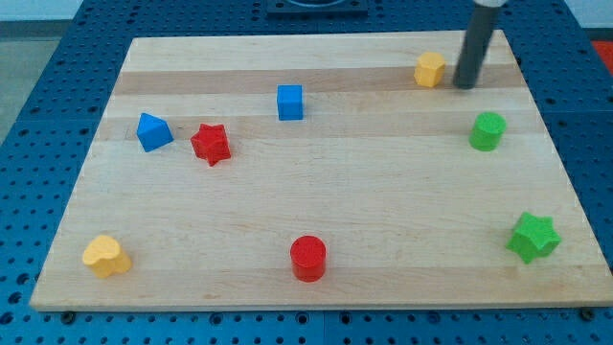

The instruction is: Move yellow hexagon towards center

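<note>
The yellow hexagon [430, 69] sits near the view's top right of the wooden board [364, 192]. My dark rod comes down from the view's top right, and my tip [465, 85] rests on the board just to the right of the yellow hexagon, a small gap apart from it.
A blue cube [290, 102] sits at upper middle. A blue block [152, 131] and a red star [211, 144] are at the left. A green cylinder [488, 130] and green star [533, 237] are at the right. A red cylinder [308, 258] and yellow heart [105, 256] are at the bottom.
</note>
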Controlling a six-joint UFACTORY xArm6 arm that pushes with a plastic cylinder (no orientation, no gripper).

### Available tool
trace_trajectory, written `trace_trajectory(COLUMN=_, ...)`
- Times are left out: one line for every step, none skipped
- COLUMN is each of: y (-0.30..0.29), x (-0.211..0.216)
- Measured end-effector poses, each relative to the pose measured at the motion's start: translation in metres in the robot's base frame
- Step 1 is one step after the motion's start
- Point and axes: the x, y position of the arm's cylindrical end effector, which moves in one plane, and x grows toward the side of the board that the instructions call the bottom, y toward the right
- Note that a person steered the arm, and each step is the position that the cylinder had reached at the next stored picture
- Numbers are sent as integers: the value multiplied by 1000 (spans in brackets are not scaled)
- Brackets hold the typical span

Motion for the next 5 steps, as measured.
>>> trace_trajectory(y=11, x=-26)
trace_trajectory(y=-21, x=-37)
trace_trajectory(y=-64, x=-31)
trace_trajectory(y=-91, x=-3)
trace_trajectory(y=-113, x=28)
